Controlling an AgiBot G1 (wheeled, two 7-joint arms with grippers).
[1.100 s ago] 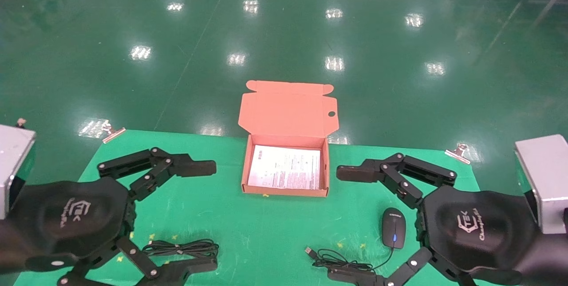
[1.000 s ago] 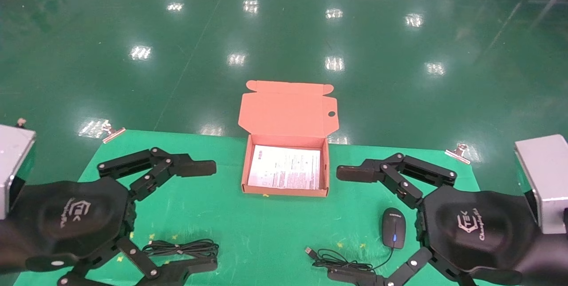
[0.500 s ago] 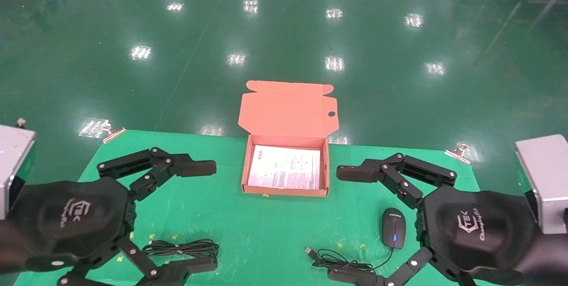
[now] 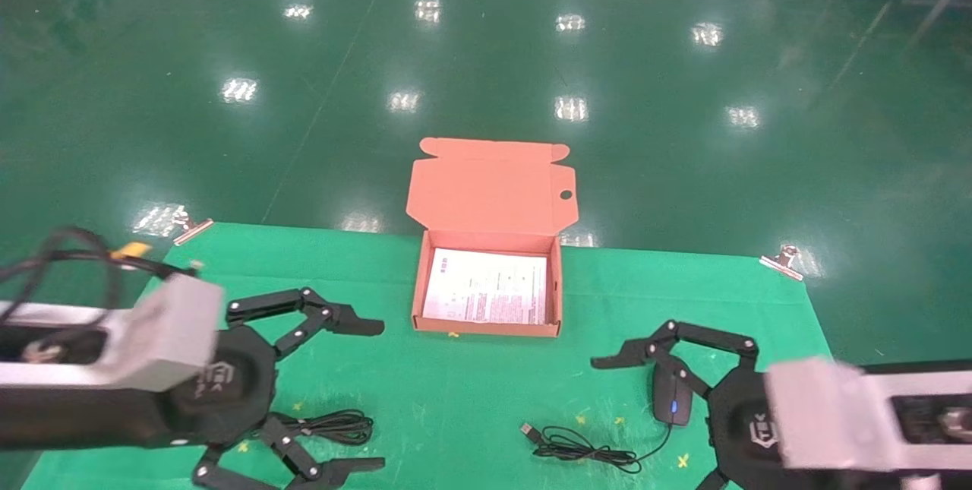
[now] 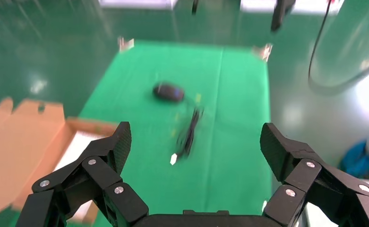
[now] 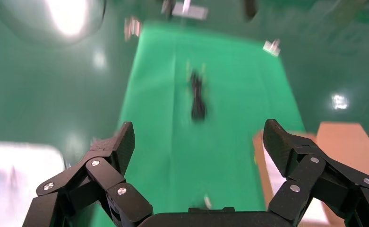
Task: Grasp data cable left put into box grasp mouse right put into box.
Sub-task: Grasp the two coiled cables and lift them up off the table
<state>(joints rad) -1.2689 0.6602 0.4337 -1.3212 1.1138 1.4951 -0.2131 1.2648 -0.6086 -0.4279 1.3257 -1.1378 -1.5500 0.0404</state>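
Glossy green floor surrounds a green-covered worktop clipped at its far corners, and the box sits at the middle of its far side with the lid standing open and a white sheet on its bottom. On the robot's left, the left end effector hangs high over the worktop with its fingers spread wide and nothing between them. The cable lies on the cloth, seen from the head through that wide gap, a long flat coil whose long axis runs left to right, roughly along the line the fingers point. In the head view one finger stands on the far side of the coil and the other on its near side, so closing lower down would pinch across the thin width; for now the fingers are too high to catch it. On the robot's right, the right end effector is likewise wide open and empty, its far finger reaching over the mouse, which lies nose toward the near edge with its cord trailing in loose loops toward the centre. Each arm is clearly the nearer one to its own thing, and the box lies ahead and inward of both.
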